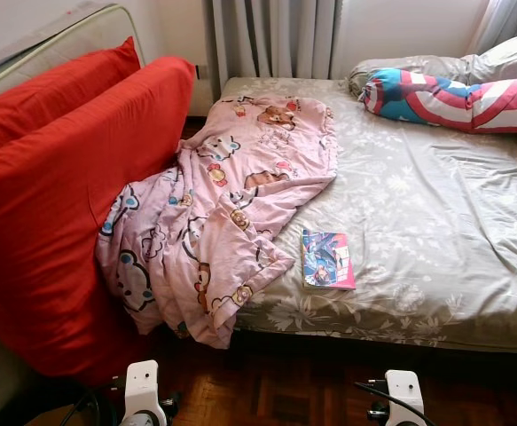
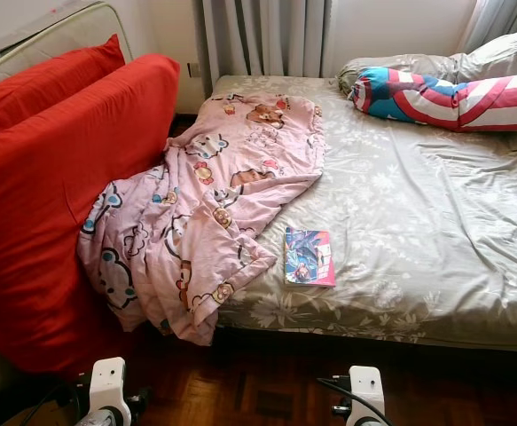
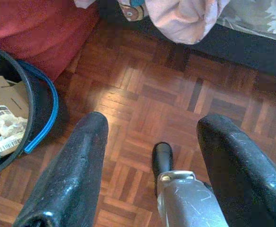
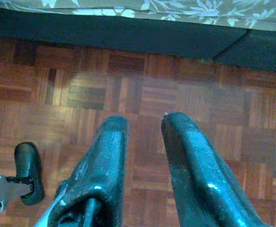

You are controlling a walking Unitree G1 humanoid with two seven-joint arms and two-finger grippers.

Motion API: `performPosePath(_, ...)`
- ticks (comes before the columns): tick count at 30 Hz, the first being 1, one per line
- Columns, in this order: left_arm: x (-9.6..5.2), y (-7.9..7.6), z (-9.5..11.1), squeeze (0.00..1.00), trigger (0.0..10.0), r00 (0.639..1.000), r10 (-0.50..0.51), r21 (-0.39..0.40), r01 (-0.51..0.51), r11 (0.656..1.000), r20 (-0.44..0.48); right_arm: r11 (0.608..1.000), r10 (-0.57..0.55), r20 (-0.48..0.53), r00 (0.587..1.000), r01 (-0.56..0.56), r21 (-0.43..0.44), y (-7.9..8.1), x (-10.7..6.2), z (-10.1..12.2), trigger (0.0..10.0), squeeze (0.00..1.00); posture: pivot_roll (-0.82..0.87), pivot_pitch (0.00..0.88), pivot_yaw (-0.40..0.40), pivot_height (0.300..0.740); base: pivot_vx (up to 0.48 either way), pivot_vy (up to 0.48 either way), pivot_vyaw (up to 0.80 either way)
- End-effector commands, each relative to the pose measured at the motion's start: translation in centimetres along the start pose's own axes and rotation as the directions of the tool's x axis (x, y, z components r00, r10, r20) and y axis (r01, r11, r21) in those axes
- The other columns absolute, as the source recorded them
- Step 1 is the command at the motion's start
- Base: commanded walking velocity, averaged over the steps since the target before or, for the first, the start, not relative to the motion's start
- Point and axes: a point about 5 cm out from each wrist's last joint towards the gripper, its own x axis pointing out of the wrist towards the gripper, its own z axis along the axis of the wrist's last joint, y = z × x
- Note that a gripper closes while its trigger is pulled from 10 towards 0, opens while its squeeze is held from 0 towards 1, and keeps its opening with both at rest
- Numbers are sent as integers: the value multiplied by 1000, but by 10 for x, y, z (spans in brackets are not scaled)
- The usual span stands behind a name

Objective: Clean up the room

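Bedroom clutter fills my head cameras: a bed [image 1: 435, 222] with a grey floral sheet stands ahead of me. A pink cartoon-print blanket [image 1: 231, 204] is crumpled over the bed's left side and spills off the near corner toward the parquet floor [image 1: 285, 390]. A colourful book [image 1: 327, 259] lies flat on the sheet near the front edge, just beside the blanket's hem. At the far right end of the bed, a red, white and blue striped bolster [image 1: 453, 96] rests against a grey pillow [image 1: 497, 60]. Two large red cushions [image 1: 63, 204] lean upright to the left of the bed, touching the hanging blanket. Grey curtains [image 1: 276, 40] hang behind.

My left gripper [image 3: 149, 165] hangs low over the floor, its fingers spread wide and holding nothing; beside it I see a black bin [image 3: 14, 118] with a blue handle, holding crumpled paper. My right gripper [image 4: 145, 161] also points at the floor near the bed's base, fingers slightly apart, empty.
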Motion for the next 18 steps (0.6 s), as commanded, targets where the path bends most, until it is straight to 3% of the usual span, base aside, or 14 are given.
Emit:
performPosePath(1, 0, 2, 0, 0, 10000, 1000, 10, 1, -10, 1000, -4, 1000, 4, -11, 1000, -4, -4, 2, 0, -2, 10000, 0, 22, 39, 25, 740, 274, 0, 0)
performPosePath(18, 0, 4, -1, 0, 10000, 1000, 13, 2, -13, 1000, -6, 1000, 7, -13, 1000, -7, -6, 3, 0, -2, 10000, 0, 23, 41, 25, 740, 281, 0, 0)
